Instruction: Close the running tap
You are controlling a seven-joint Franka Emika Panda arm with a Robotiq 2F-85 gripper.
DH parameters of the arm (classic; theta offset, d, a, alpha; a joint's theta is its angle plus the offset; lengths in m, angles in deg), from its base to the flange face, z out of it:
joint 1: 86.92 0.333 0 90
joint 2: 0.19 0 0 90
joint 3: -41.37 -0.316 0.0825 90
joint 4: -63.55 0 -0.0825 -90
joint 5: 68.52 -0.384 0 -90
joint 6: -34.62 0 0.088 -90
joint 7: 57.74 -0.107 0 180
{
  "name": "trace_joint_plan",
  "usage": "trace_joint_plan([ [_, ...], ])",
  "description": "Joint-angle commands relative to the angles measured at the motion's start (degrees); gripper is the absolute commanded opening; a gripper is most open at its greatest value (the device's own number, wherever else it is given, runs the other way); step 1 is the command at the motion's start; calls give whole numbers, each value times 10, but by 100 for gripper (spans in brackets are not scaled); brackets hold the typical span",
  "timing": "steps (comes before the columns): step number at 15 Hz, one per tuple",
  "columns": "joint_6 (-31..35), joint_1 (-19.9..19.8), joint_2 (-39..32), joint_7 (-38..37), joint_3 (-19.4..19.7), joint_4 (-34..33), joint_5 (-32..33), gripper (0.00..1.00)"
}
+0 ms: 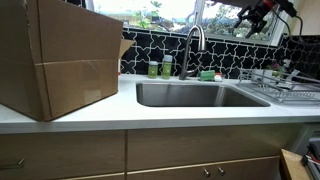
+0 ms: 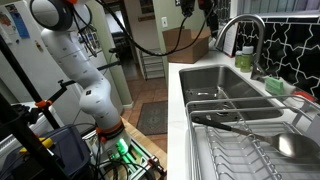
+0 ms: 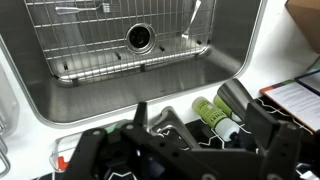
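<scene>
The tap (image 1: 193,45) is a tall steel gooseneck faucet behind the sink (image 1: 200,95), and it shows in both exterior views (image 2: 246,28). Its handle cannot be made out, but no water is running. My gripper (image 1: 252,17) hangs high in the air, above and to one side of the tap, near the window. In an exterior view it sits at the top edge (image 2: 203,8). In the wrist view its fingers (image 3: 188,105) are spread open and empty, looking down on the tap's steel arch (image 3: 178,126) and the sink basin (image 3: 60,90).
A large cardboard box (image 1: 60,55) stands on the counter beside the sink. Two green bottles (image 1: 160,68) and a green sponge (image 1: 207,74) stand by the tap base. A dish rack (image 1: 285,88) sits on the other side. A wire grid (image 3: 110,45) lines the sink bottom.
</scene>
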Motion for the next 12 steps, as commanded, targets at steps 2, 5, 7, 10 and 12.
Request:
trace_joint_plan([
  [2,0,33,33,-106,9,43,65,100],
  [5,-1,47,15,-92,20,20,57,100],
  [7,-1,51,14,-92,23,17,57,100],
  [10,-1,52,14,-92,25,17,56,100],
  [12,-1,52,14,-92,25,17,56,100],
])
